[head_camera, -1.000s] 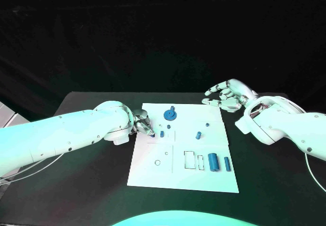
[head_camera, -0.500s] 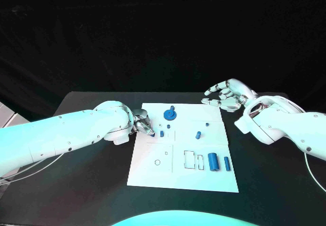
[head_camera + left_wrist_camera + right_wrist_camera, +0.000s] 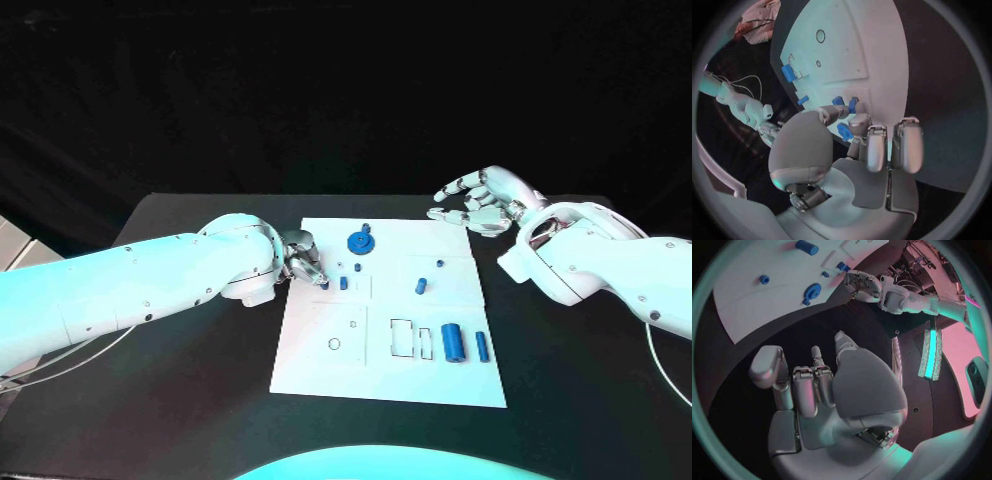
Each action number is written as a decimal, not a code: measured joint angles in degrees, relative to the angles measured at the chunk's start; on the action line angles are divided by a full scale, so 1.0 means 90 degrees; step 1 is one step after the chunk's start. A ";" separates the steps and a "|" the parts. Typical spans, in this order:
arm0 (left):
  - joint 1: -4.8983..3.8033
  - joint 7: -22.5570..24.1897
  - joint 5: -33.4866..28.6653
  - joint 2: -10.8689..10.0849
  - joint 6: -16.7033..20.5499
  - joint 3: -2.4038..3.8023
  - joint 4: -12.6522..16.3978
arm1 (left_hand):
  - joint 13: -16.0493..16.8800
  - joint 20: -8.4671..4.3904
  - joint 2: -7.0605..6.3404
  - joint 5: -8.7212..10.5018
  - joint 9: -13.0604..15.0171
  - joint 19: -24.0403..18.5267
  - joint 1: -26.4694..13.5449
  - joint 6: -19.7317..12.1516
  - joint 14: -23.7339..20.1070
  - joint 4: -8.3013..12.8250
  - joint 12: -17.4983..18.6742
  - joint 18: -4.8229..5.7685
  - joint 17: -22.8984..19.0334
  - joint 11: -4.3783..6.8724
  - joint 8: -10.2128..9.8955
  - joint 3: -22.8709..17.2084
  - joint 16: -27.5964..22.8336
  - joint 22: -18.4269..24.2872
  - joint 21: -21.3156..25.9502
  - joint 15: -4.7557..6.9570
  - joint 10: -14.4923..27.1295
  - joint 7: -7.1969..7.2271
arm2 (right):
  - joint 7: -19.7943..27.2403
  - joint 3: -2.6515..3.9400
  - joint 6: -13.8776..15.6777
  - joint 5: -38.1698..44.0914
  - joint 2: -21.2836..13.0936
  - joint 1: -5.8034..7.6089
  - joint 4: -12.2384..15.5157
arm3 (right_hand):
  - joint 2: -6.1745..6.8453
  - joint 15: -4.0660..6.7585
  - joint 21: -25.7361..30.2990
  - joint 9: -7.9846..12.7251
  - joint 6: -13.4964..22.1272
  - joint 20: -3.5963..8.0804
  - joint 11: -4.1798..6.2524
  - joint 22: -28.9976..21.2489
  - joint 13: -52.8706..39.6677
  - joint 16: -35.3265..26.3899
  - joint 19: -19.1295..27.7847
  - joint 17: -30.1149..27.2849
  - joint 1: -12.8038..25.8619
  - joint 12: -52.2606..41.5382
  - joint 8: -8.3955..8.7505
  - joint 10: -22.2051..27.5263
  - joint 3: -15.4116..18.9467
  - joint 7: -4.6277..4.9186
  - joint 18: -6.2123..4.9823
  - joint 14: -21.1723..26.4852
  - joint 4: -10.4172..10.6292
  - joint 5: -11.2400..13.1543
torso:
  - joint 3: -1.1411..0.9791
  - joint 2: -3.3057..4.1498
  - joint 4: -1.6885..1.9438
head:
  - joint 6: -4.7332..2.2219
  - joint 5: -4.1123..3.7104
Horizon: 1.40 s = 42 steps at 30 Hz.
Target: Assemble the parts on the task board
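Note:
The white task board (image 3: 325, 365) lies in the middle of the table. My left hand (image 3: 300, 262) is at its left edge, fingers curled toward a small blue peg (image 3: 343, 283). In the left wrist view the fingertips (image 3: 834, 111) reach the blue peg (image 3: 837, 101); whether they grip it is unclear. A round blue part (image 3: 359, 242) sits at the back of the board. Two small blue pieces (image 3: 420, 286) stand mid-right, and a thick blue cylinder (image 3: 453, 342) and a thinner one (image 3: 482, 346) lie front-right. My right hand (image 3: 476, 205) hovers off the back-right corner, fingers apart and empty.
The board has round holes (image 3: 335, 345) at its front left and rectangular slots (image 3: 404, 340) beside the cylinders. Bare black table (image 3: 188, 380) surrounds the board on all sides. My right forearm (image 3: 591, 260) lies along the board's right side.
My left hand has stayed at the peg. The parts and my right hand have barely moved.

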State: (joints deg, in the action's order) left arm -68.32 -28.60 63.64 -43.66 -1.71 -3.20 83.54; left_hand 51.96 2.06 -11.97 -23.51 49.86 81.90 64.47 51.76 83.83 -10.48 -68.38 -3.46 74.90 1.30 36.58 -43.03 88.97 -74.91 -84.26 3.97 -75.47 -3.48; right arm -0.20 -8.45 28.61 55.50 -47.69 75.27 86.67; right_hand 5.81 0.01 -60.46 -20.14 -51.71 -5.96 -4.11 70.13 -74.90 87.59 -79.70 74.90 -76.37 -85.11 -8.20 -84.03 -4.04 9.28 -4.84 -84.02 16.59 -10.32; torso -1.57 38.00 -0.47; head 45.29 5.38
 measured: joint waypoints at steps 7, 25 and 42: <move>0.0003 0.0002 0.0050 -0.0004 0.0016 -0.0001 0.0002 | 0.0000 0.0000 0.0001 0.0001 0.0000 0.0000 0.0001 0.0000 0.0000 0.0000 0.0000 0.0000 0.0000 0.0000 0.0019 0.0000 0.0000 0.0000 0.0000 0.0000 0.0000 0.0000 | -0.0001 0.0000 -0.0002 0.0000 0.0000 -0.0001 -0.0004 | 0.0000 0.0000 0.0000 0.0000 0.0000 0.0000 0.0000 0.0000 0.0000 0.0000 0.0000 0.0000 0.0000 0.0000 0.0000 0.0000 0.0000 0.0000 0.0000 0.0000 0.0000 0.0000 | -0.0001 0.0000 0.0003 | 0.0012 -0.0001; 0.0024 0.0000 0.0166 0.0026 -0.0057 -0.0002 -0.0027 | -0.0010 0.0000 0.0007 0.0004 0.0006 0.0000 0.0007 0.0000 0.0000 0.0000 0.0000 0.0000 0.0000 -0.0001 0.0025 0.0000 0.0000 0.0001 0.0000 0.0000 0.0001 0.0000 | -0.0008 -0.0003 -0.0016 0.0000 0.0002 -0.0010 -0.0015 | 0.0000 0.0000 0.0000 0.0000 0.0000 0.0000 0.0000 0.0000 0.0000 0.0000 0.0000 0.0005 0.0000 0.0000 0.0000 0.0000 0.0000 0.0000 0.0000 0.0000 0.0000 0.0000 | -0.0001 0.0000 -0.0001 | 0.0045 -0.0004; 0.0032 0.0005 0.0193 0.0077 -0.0085 0.0000 -0.0096 | -0.0016 0.0000 0.0007 0.0010 0.0011 0.0000 0.0007 0.0041 0.0000 0.0000 0.0001 0.0000 0.0004 -0.0001 0.0024 0.0000 0.0000 0.0001 0.0000 0.0000 0.0000 -0.0001 | -0.0009 -0.0004 -0.0020 0.0001 0.0005 -0.0011 -0.0014 | 0.0000 0.0000 0.0000 0.0000 0.0000 0.0000 0.0000 0.0001 -0.0005 0.0000 0.0000 0.0003 0.0000 0.0000 0.0000 0.0000 0.0000 0.0000 0.0000 0.0000 0.0000 0.0000 | 0.0001 -0.0002 -0.0001 | 0.0043 -0.0007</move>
State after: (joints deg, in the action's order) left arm -68.03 -28.56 65.37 -42.97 -2.47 -3.20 82.67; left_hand 51.81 2.07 -11.91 -23.41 49.95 81.90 64.54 52.13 83.83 -10.48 -68.37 -3.46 74.95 1.28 36.80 -43.03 88.97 -74.90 -84.26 3.97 -75.46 -3.49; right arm -0.28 -8.49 28.43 55.51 -47.65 75.17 86.54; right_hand 5.81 0.01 -60.46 -20.14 -51.71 -5.96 -4.11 70.13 -74.95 87.59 -79.70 74.93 -76.37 -85.11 -8.20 -84.03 -4.04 9.28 -4.84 -84.02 16.59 -10.32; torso -1.57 37.99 -0.48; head 45.68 5.32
